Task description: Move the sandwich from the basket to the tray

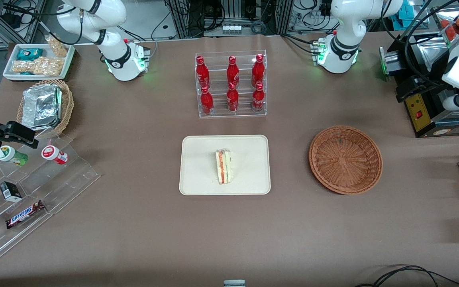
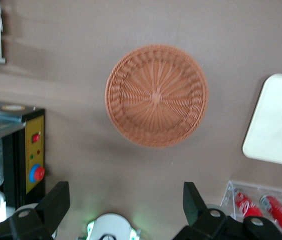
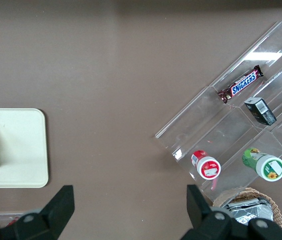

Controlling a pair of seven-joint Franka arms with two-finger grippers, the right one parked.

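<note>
Placement looks done: sandwich (image 1: pixel 224 166) lies on the tray (image 1: pixel 197 179) near its middle, basket (image 1: pixel 345 159) sits empty toward the working arm's end. Gripper (image 2: pixel 126 205) hangs high above the table over the basket area, fingers spread wide, holding nothing; I'd say only a retreat to park is left, if anything. Surface is a brown table cover (image 1: pixel 142 239), lab clutter around: acrylic rack of red bottles (image 1: pixel 231 84) farther from the front camera than the tray.

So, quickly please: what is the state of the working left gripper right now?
Left gripper: open, holding nothing, high above the round reddish-brown wicker basket; the wrapped triangular sandwich lies on the cream-beige rectangular tray.
</note>
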